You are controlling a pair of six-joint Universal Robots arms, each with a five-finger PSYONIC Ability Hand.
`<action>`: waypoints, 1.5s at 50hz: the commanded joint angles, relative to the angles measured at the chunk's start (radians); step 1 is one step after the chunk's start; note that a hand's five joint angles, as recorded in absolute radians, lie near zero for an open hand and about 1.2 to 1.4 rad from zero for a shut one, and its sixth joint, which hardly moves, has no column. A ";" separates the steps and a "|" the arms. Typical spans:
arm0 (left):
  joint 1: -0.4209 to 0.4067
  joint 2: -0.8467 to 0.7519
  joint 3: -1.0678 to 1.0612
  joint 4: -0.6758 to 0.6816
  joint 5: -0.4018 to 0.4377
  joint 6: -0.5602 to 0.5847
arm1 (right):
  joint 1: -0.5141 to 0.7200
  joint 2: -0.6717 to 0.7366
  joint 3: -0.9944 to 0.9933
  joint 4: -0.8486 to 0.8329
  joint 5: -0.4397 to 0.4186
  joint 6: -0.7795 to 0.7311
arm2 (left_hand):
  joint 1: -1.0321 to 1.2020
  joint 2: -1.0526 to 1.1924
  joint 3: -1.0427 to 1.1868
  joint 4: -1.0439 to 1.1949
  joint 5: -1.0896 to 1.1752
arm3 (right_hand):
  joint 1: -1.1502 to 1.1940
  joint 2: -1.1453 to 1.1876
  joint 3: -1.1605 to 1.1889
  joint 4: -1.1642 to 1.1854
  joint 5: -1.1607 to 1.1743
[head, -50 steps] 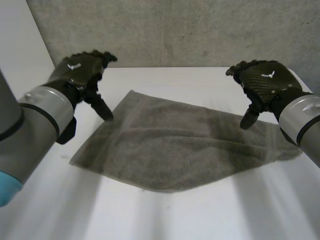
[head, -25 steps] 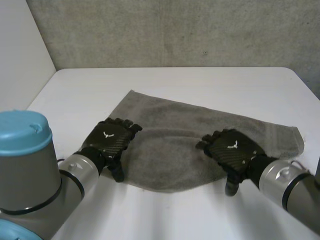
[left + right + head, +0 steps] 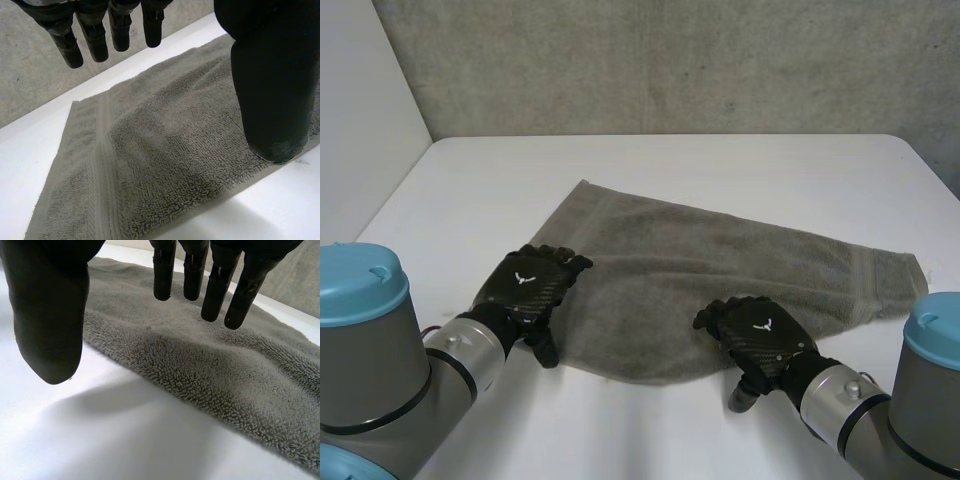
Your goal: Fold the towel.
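Grey towel (image 3: pixel 720 255) lay flat and spread out on the middle of the white table (image 3: pixel 470 180), skewed, one corner pointing toward the far side and its long near edge facing the robot. Its pile looked rough and looped, with a woven band near one short end.

Left hand (image 3: pixel 525 290) sat at the towel's near edge, by the near left corner. In the left wrist view the towel (image 3: pixel 150 165) lay under the left hand (image 3: pixel 270 90); fingers (image 3: pixel 95 40) were straight and spread from the thumb, nothing pinched, thumb tip over the near hem.

Right hand (image 3: pixel 755 335) sat at the same near edge, about the middle of it. In the right wrist view the right hand (image 3: pixel 50 315) had its fingers (image 3: pixel 217 285) straight and apart above the towel (image 3: pixel 225 370), thumb over bare table just beside the edge, no cloth grasped.

Left arm (image 3: pixel 380 350) and right arm (image 3: pixel 880 410) reached in from the near side. Grey concrete wall (image 3: pixel 670 60) stood behind the table.
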 commanded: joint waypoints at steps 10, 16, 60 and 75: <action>0.000 -0.031 -0.004 0.001 -0.001 0.002 | 0.072 0.157 -0.100 -0.097 0.034 0.006 | 0.035 0.034 0.034 0.034 0.015 | 0.195 0.211 0.193 0.194 0.195; 0.000 -0.041 -0.009 0.001 -0.001 0.001 | 0.096 0.202 -0.132 -0.097 0.061 0.003 | 0.033 0.031 0.031 0.032 0.012 | 0.453 0.469 0.451 0.452 0.453; -0.009 -0.266 0.101 0.078 -0.004 -0.087 | 0.050 -0.013 -0.052 -0.127 0.089 0.216 | 0.056 0.055 0.055 0.055 0.036 | 1.025 1.041 1.023 1.024 1.026; -0.026 -0.320 0.169 0.115 -0.006 -0.263 | 0.050 -0.053 -0.048 -0.124 0.087 0.285 | 0.600 0.599 0.599 0.599 0.580 | 1.025 1.041 1.023 1.024 1.026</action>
